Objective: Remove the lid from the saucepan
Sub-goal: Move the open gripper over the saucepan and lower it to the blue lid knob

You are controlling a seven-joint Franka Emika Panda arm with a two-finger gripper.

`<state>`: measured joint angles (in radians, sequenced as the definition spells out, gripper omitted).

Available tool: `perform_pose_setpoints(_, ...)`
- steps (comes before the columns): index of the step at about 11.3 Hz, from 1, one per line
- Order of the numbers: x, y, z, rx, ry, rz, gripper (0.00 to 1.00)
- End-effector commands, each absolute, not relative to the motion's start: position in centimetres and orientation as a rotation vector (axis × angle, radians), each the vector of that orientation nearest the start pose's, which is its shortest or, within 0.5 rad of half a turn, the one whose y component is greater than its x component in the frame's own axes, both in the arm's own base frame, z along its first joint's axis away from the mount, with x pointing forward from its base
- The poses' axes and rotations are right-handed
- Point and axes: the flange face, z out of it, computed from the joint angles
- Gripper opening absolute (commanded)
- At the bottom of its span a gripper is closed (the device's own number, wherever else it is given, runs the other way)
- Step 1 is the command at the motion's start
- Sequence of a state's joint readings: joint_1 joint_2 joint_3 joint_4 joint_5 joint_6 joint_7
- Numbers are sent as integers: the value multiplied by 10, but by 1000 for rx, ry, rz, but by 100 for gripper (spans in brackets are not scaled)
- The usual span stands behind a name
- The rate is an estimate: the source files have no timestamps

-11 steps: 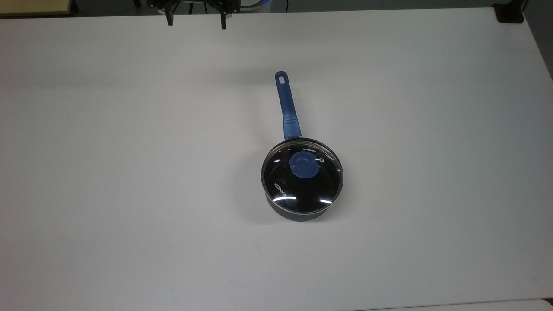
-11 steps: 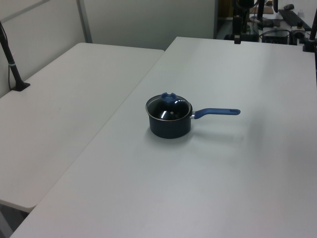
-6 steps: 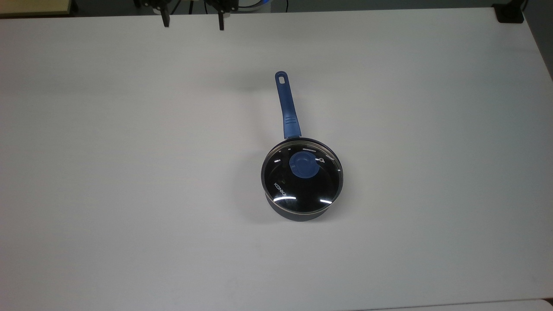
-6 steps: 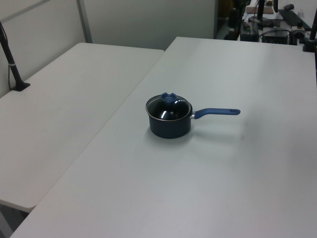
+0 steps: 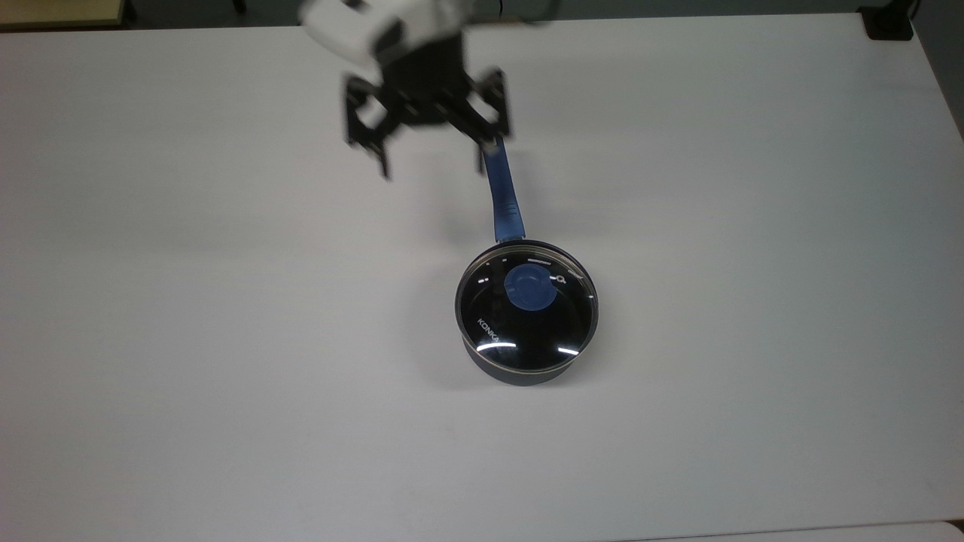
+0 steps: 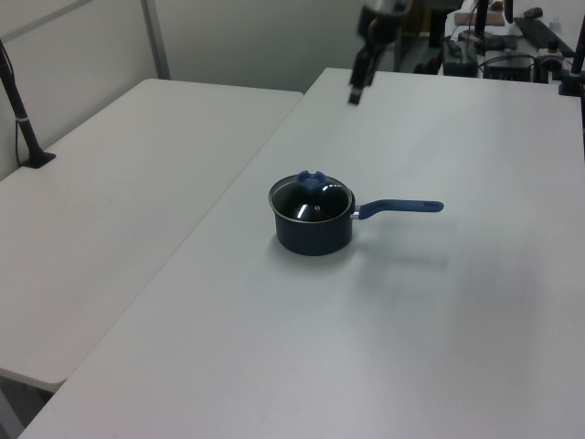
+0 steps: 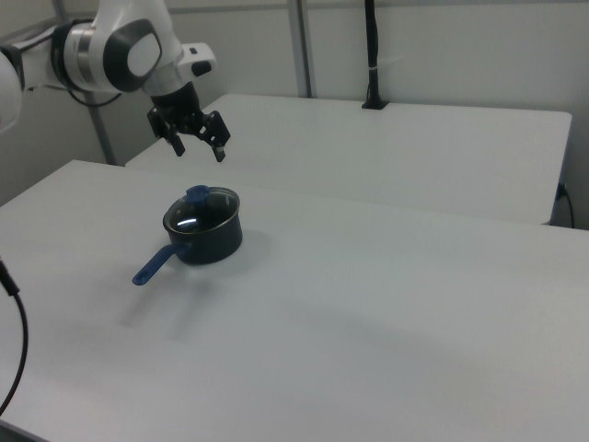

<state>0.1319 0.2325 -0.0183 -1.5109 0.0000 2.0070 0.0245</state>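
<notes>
Saucepan (image 5: pixel 520 369) and its glass lid (image 5: pixel 526 312) sit together near the middle of the white bench (image 5: pixel 188 339), the lid seated flat on the rim with its blue knob (image 5: pixel 529 288) pointing up and the "KONKA" lettering toward the top view's lower left. The long blue handle (image 5: pixel 503 196) runs away from the pot toward the top view's upper edge. The claw (image 5: pixel 433 163) hangs in the air well above the bench with its two fingers spread wide and nothing between them; in the top view it overlaps the far end of the handle, while the right view shows it (image 7: pixel 196 145) raised clear of the pot and off to the right view's left. The lid is not yet touched, so the approach and the grasp on the knob both lie ahead. The knob is small and rounded, so a descent that comes in off-centre could pinch only its edge and let it slip out. Fingers coming down too low could strike the glass or push the light pot sideways across the smooth bench. A tilted lift could drag the metal rim against the saucepan and carry the pot along with it.
</notes>
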Motion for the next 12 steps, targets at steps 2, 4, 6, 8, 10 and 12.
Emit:
perform_pose_setpoints(2, 684, 154, 497, -3059, -271, -479, 100)
perform_pose_setpoints(4, 691, 173, 467, -3072, -332, -485, 100)
perform_pose_setpoints(6, 695, 179, 444, -3114, -391, -478, 100)
perform_pose_setpoints(8, 696, 174, 442, -3120, -393, -480, 100)
perform_pose_setpoints(10, 699, 169, 433, -3141, -407, -467, 92)
perform_pose_setpoints(12, 700, 166, 428, -3159, -421, -461, 91)
